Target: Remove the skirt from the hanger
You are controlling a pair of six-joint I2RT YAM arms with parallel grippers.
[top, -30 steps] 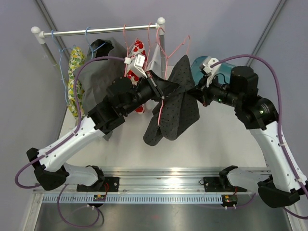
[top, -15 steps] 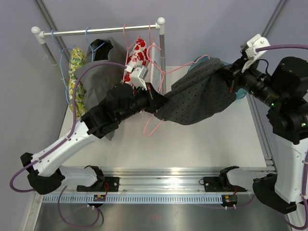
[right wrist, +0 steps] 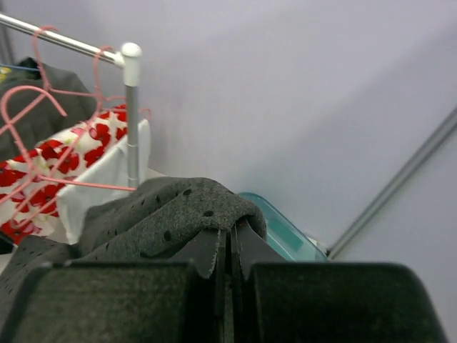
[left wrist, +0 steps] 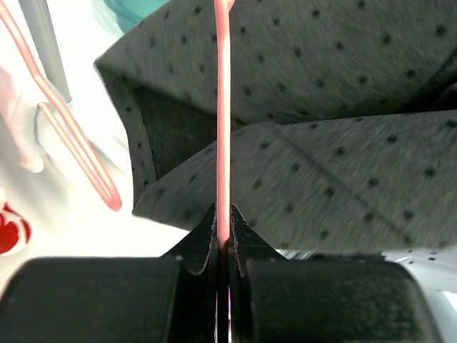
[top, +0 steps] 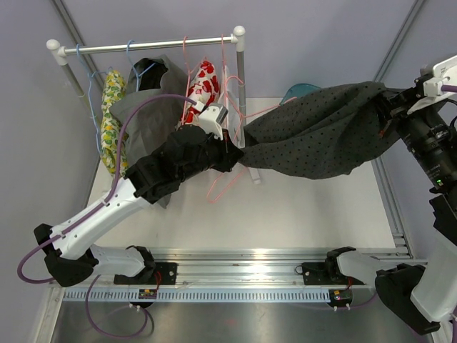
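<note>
Pull-off step: the left hand [left wrist: 223, 218] pinches the pink hanger [left wrist: 223, 107]; the right hand [right wrist: 230, 241], at three o'clock, grips the skirt [top: 321, 136]. The next move likely calls for drawing it rightward until it slips free.

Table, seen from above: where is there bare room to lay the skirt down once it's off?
The widest bare patch of table lies between the stretched skirt and the metal track at the near edge. The back left is crowded: clothes hanging from the rail, the pink hanger, the left arm across it.
</note>
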